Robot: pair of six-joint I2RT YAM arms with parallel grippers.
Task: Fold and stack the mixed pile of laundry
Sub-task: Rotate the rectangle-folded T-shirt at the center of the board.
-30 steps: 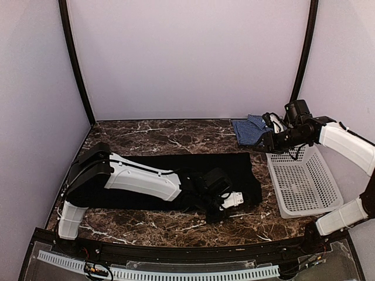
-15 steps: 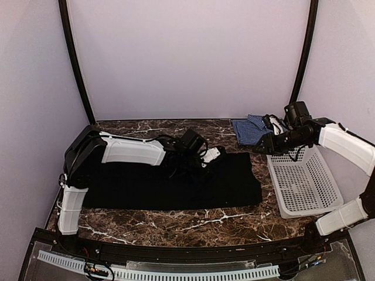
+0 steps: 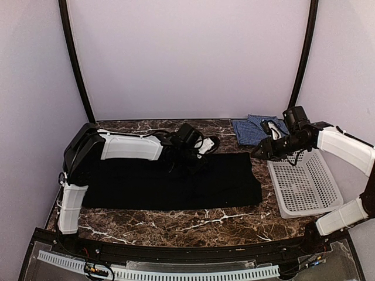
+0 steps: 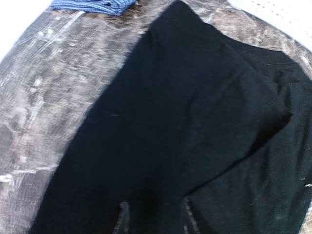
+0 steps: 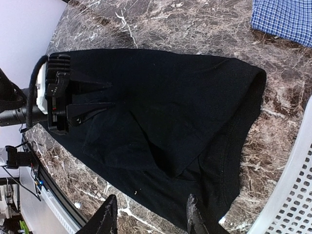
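The black garment (image 3: 176, 181) lies flat as a long rectangle across the marble table, with a folded flap lying on top (image 5: 161, 112). My left gripper (image 3: 206, 145) hovers at its back edge with fingers apart and nothing between them; the wrist view (image 4: 154, 217) shows black cloth (image 4: 185, 122) beneath. The blue-and-white check shirt (image 3: 249, 130) lies folded at the back right, apart from the garment. My right gripper (image 3: 259, 151) hangs open just off the garment's right end.
A white perforated basket (image 3: 302, 181) stands at the right, right under my right arm, its rim close to the garment's right end (image 5: 292, 195). Bare marble table (image 3: 176, 225) runs along the front edge. Purple walls and two black poles close in the sides and back.
My left arm swung from the garment's front edge to its back edge, laying the cloth over itself, and its fingers have parted. The right gripper dropped slightly toward the garment.
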